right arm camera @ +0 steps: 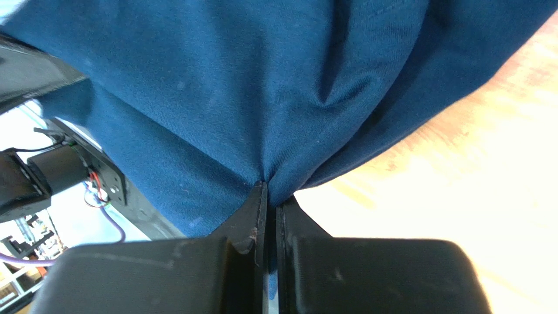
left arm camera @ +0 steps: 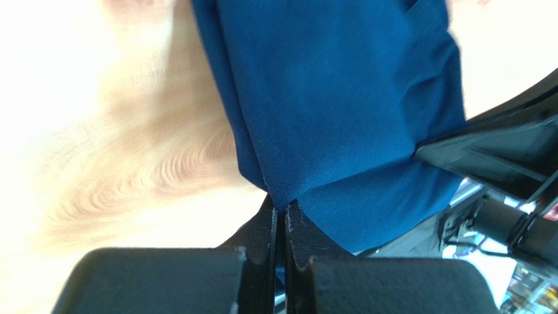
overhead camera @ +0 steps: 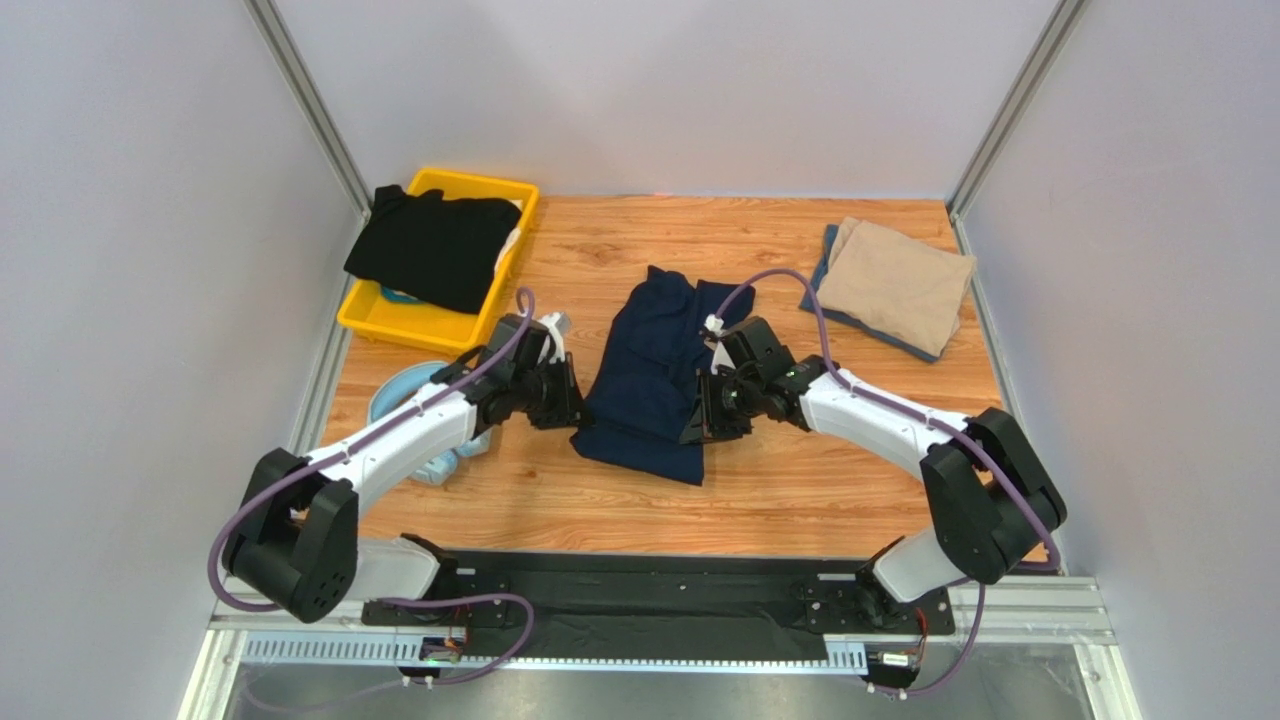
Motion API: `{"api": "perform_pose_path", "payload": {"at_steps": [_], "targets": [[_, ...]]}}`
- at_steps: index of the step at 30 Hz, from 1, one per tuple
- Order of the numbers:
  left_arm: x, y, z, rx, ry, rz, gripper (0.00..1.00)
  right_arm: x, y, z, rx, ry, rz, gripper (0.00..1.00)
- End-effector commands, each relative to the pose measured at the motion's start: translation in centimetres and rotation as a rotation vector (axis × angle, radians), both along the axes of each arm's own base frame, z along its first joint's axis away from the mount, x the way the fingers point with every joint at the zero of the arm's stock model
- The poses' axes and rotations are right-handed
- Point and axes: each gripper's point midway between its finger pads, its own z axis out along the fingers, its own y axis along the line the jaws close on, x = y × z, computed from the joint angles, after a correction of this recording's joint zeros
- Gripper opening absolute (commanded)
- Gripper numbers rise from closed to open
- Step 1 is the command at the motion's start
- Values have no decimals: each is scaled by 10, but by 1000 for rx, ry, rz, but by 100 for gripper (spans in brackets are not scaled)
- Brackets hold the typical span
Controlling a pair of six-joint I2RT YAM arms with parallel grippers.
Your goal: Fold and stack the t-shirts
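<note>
The dark navy t-shirt (overhead camera: 649, 375) lies partly folded in the middle of the table. My left gripper (overhead camera: 568, 402) is shut on its left near edge; the left wrist view shows the navy cloth (left arm camera: 340, 98) pinched between the closed jaws. My right gripper (overhead camera: 706, 413) is shut on its right near edge, the cloth (right arm camera: 262, 91) bunched at the closed jaws. The tan t-shirt (overhead camera: 897, 285) lies folded at the back right on a dark cloth. The black t-shirt (overhead camera: 433, 243) is draped over the yellow bin.
The yellow plastic bin (overhead camera: 394, 318) stands at the back left. Light blue headphones (overhead camera: 409, 393) lie under my left arm near the table's left edge. Bare wood shows at the front right (overhead camera: 842, 495).
</note>
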Motion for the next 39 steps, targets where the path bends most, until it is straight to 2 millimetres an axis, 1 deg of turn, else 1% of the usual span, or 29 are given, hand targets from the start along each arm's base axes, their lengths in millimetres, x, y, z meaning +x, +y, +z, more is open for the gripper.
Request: {"api": "perform_pose_path", "payload": {"at_steps": [1, 2, 3, 4, 5, 6, 7, 8, 9, 10, 11, 12, 13, 14, 17, 18, 19, 20, 21, 24, 26, 28, 31, 32, 34, 36, 37, 38, 39], "targets": [[40, 0, 33, 62, -104, 7, 0, 18, 3, 22, -14, -32, -29, 0], [44, -1, 28, 81, -83, 2, 0, 18, 3, 19, -27, -17, -26, 0], [55, -7, 42, 73, -113, -5, 0, 23, 5, 22, -30, -27, -28, 0], [59, -8, 43, 83, -106, -6, 0, 25, 6, 23, -31, -26, -28, 0], [64, -9, 36, 100, -82, -8, 0, 26, 7, 20, -40, -14, -27, 0], [75, -14, 48, 93, -109, -9, 0, 31, 9, 24, -37, -30, -28, 0], [78, -16, 48, 99, -100, -14, 0, 35, 9, 26, -40, -34, -32, 0], [83, -18, 40, 114, -83, -23, 0, 36, 9, 26, -48, -30, -33, 0], [94, -23, 52, 108, -106, -23, 0, 40, 10, 26, -51, -36, -34, 1], [97, -23, 51, 120, -95, -24, 0, 46, 10, 31, -48, -45, -42, 1], [102, -26, 44, 135, -76, -35, 0, 49, 10, 32, -50, -43, -46, 2], [112, -31, 54, 126, -99, -39, 0, 52, 10, 30, -52, -35, -52, 2], [115, -32, 54, 132, -90, -43, 0, 58, 9, 33, -46, -41, -60, 2], [123, -36, 56, 131, -98, -50, 0, 61, 8, 33, -47, -39, -67, 2], [132, -41, 52, 125, -78, -58, 0, 70, 6, 28, -41, -14, -86, 2], [138, -43, 57, 115, -91, -55, 0, 74, 4, 28, -33, -4, -98, 2], [140, -44, 58, 111, -90, -58, 0, 77, 2, 24, -33, 10, -108, 2], [146, -46, 58, 109, -93, -59, 0, 81, 2, 26, -21, 15, -122, 2], [149, -47, 58, 107, -91, -60, 0, 82, 3, 27, -7, 29, -126, 2], [158, -51, 58, 91, -82, -67, 0, 95, 0, 29, 42, 63, -161, 2], [164, -54, 61, 77, -86, -71, 0, 101, 2, 31, 71, 78, -175, 5], [164, -55, 63, 71, -85, -75, 0, 104, 5, 34, 89, 76, -164, 9], [159, -52, 64, 74, -81, -66, 0, 103, 4, 29, 79, 72, -147, 10], [152, -47, 61, 82, -72, -59, 0, 101, 2, 25, 72, 80, -146, 10], [146, -43, 58, 89, -73, -50, 0, 94, 0, 12, 52, 112, -134, 10], [129, -36, 48, 91, -39, -49, 0, 86, -1, 4, 49, 135, -119, 13], [123, -37, 46, 78, -32, -55, 0, 78, -4, -4, 34, 151, -109, 17], [108, -31, 36, 79, -3, -53, 0, 74, -5, -8, 26, 157, -106, 19], [99, -31, 32, 75, 7, -56, 0, 69, -8, -12, 11, 159, -103, 21]]}}
